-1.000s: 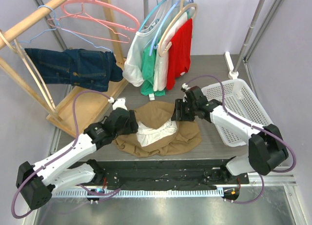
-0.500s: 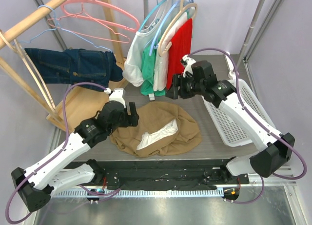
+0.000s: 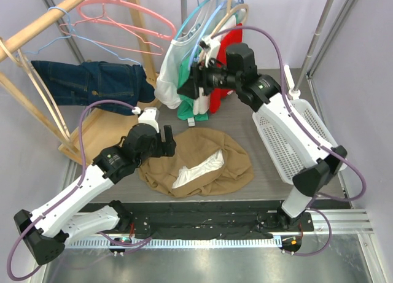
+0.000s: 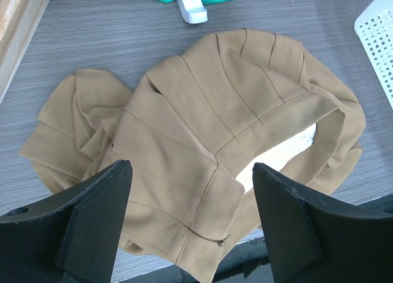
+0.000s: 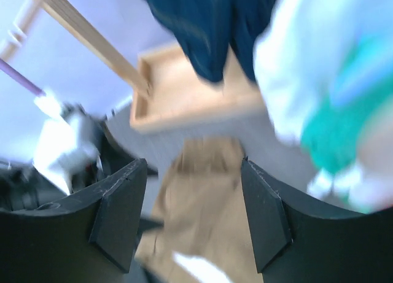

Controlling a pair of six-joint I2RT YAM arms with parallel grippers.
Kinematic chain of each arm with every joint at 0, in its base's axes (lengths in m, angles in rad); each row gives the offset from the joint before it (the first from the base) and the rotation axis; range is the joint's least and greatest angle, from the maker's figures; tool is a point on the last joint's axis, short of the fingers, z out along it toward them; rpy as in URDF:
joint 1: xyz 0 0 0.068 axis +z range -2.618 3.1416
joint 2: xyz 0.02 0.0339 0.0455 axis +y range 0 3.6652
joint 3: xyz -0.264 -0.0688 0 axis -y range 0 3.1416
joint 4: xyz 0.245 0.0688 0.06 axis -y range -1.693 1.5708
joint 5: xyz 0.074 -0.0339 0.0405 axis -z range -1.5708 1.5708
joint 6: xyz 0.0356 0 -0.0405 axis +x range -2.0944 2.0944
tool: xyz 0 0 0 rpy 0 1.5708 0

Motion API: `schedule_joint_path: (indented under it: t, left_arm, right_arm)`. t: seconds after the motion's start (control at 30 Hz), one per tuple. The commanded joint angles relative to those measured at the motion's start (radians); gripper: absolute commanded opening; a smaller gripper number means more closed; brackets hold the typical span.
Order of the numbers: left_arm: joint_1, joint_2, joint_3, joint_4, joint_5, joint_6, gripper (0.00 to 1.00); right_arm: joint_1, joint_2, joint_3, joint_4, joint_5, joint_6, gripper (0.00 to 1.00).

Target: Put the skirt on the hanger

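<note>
skirt: tan pleated fabric skirt (image 3: 212, 149) is lying crumpled on the grey floor (image 3: 270, 178), long axis running left-right, white-lined waist opening toward its right end | left gripper (image 4: 190, 172): fingers are standing apart, empty, skirt directly below them | right gripper (image 5: 193, 166): fingers are gaping, empty, skirt well below

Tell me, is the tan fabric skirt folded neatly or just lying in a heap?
In a heap: the tan fabric skirt lies crumpled on the grey table, pleats bunched, its white lining showing.
</note>
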Motion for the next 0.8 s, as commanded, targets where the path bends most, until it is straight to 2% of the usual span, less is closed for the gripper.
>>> schedule_joint_path:
  t: [0.0, 0.13, 0.27, 0.3, 0.37, 0.4, 0.53, 0.63, 0.77]
  left_arm:
    - [0.005, -0.003, 0.018, -0.010, -0.009, -0.007, 0.83]
    - [0.005, -0.001, 0.014, -0.005, 0.012, -0.018, 0.83]
    - [0.007, 0.005, 0.009, -0.019, 0.044, -0.029, 0.82]
    - [0.007, 0.005, 0.011, -0.021, 0.049, -0.032, 0.82]
    - [0.007, 0.003, 0.014, -0.019, 0.057, -0.035, 0.82]
    - [0.007, 0.003, 0.020, -0.021, 0.060, -0.035, 0.82]
    - [0.007, 0.009, 0.064, -0.028, 0.078, -0.024, 0.81]
    - [0.005, 0.026, 0.119, -0.033, 0.084, -0.007, 0.80]
    - [0.007, 0.089, 0.233, -0.053, 0.066, 0.031, 0.80]
  right_arm:
    - [0.007, 0.099, 0.181, 0.220, -0.050, -0.043, 0.68]
    - [0.007, 0.203, 0.248, 0.484, -0.045, -0.005, 0.69]
    - [0.009, 0.398, 0.478, 0.498, -0.018, 0.001, 0.71]
    - [0.010, 0.435, 0.579, 0.496, -0.010, 0.000, 0.73]
    - [0.013, 0.531, 0.653, 0.504, 0.028, -0.003, 0.77]
    - [0.015, 0.553, 0.679, 0.547, 0.047, -0.003, 0.81]
    - [0.023, 0.588, 0.663, 0.612, 0.136, -0.034, 0.85]
    - [0.024, 0.526, 0.600, 0.621, 0.121, -0.022, 0.85]
    - [0.027, 0.374, 0.439, 0.648, 0.085, -0.025, 0.85]
